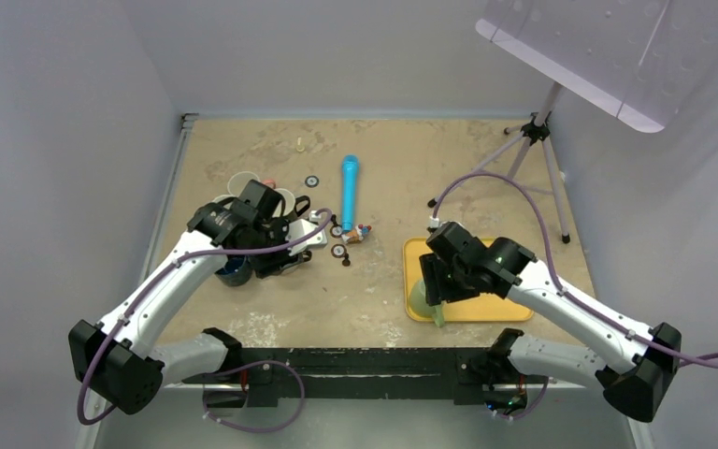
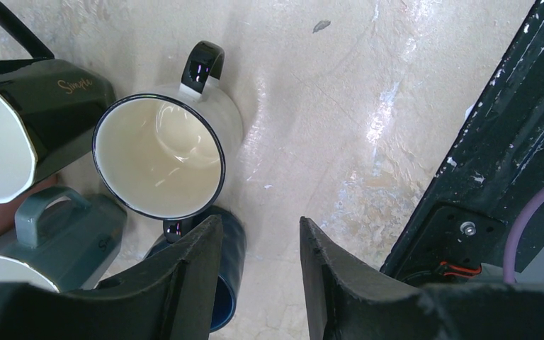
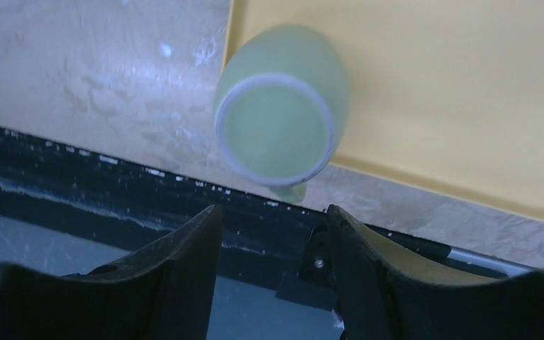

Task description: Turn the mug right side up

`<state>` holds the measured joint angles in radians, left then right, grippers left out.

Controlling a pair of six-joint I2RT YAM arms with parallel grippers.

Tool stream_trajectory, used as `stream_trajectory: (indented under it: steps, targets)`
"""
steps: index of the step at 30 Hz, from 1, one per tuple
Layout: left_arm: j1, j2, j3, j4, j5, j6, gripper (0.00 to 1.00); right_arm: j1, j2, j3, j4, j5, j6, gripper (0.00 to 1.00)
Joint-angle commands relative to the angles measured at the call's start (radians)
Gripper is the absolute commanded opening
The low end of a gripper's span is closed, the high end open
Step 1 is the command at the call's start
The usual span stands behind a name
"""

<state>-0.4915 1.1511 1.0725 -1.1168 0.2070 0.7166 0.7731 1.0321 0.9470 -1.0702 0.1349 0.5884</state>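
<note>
Hovering over upside-down green mug (image 3: 278, 120), base ring showing: right gripper (image 3: 273, 214) spread; left gripper (image 2: 260, 223) spread.

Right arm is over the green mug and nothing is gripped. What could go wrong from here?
1. The green mug sits at the corner of the yellow tray, close to the table's near edge. If the open right gripper slips during the flip, the mug could roll off.
2. The open left gripper hangs just over a blue mug packed beside a white mug. A stray move could knock them.
</note>
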Motion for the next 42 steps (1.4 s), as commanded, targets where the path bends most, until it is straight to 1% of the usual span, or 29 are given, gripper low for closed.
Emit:
stream_trajectory:
  steps: [1,3,7,10,11,13,14,16,18,19,21,25,27,30,33,34,35,36,37,38,39,41,42]
  targets:
    - [0.003,-0.024,0.049,-0.015,0.037,-0.015,0.48,0.088,-0.051,-0.053,0.021,-0.035,0.119,0.6]
    - [0.003,-0.026,0.056,-0.02,0.047,-0.019,0.49,0.123,-0.047,-0.078,0.019,-0.004,0.157,0.62]
    - [0.002,-0.03,0.062,-0.03,0.056,-0.019,0.49,0.169,0.015,-0.141,0.004,0.087,0.248,0.63]
    - [0.003,-0.03,0.066,-0.03,0.054,-0.018,0.49,0.194,0.092,-0.182,0.063,0.149,0.305,0.58]
    - [0.003,-0.029,0.068,-0.03,0.055,-0.019,0.49,0.201,0.112,-0.18,0.077,0.184,0.334,0.54]
    - [0.003,-0.029,0.071,-0.027,0.06,-0.024,0.49,0.208,0.13,-0.177,0.09,0.261,0.409,0.4]
    - [0.003,-0.029,0.074,-0.027,0.062,-0.027,0.49,0.212,0.132,-0.179,0.09,0.295,0.446,0.35]
    - [0.003,-0.03,0.079,-0.034,0.067,-0.029,0.49,0.221,0.126,-0.187,0.123,0.329,0.48,0.31]
    - [0.003,-0.031,0.08,-0.039,0.078,-0.028,0.49,0.232,0.111,-0.217,0.201,0.338,0.464,0.27]
    - [0.003,-0.031,0.08,-0.041,0.082,-0.028,0.49,0.234,0.106,-0.229,0.24,0.335,0.453,0.19]
    - [0.003,-0.032,0.08,-0.043,0.084,-0.031,0.49,0.234,0.101,-0.239,0.276,0.347,0.452,0.0]
    - [0.003,-0.032,0.085,-0.058,0.124,-0.04,0.49,0.235,0.076,-0.188,0.205,0.435,0.503,0.0]
    - [0.003,-0.033,0.095,-0.069,0.15,-0.052,0.49,0.235,0.047,-0.162,0.203,0.46,0.486,0.0]
    - [0.003,-0.034,0.125,-0.087,0.19,-0.071,0.49,0.235,-0.006,-0.149,0.275,0.427,0.427,0.0]
    - [0.003,-0.046,0.164,-0.095,0.275,-0.102,0.5,0.236,-0.101,-0.143,0.393,0.38,0.357,0.0]
    - [0.003,-0.052,0.188,-0.095,0.317,-0.117,0.52,0.235,-0.136,-0.137,0.437,0.366,0.327,0.0]
    - [0.003,-0.058,0.207,-0.091,0.362,-0.138,0.56,0.235,-0.176,-0.13,0.481,0.354,0.305,0.0]
    - [0.006,-0.064,0.225,-0.065,0.437,-0.165,0.64,0.235,-0.214,-0.126,0.53,0.342,0.284,0.0]
    - [0.007,-0.071,0.237,-0.043,0.479,-0.206,0.74,0.234,-0.246,-0.123,0.578,0.333,0.267,0.0]
    - [0.008,-0.075,0.241,0.02,0.563,-0.256,0.92,0.235,-0.276,-0.125,0.633,0.326,0.251,0.0]
    - [0.008,-0.073,0.242,0.075,0.639,-0.31,0.99,0.236,-0.296,-0.13,0.692,0.312,0.231,0.0]
    - [0.007,-0.059,0.241,0.209,0.771,-0.43,1.0,0.235,-0.316,-0.145,0.83,0.266,0.189,0.0]
    - [0.007,-0.049,0.24,0.296,0.808,-0.515,1.0,0.235,-0.314,-0.143,0.885,0.239,0.173,0.0]
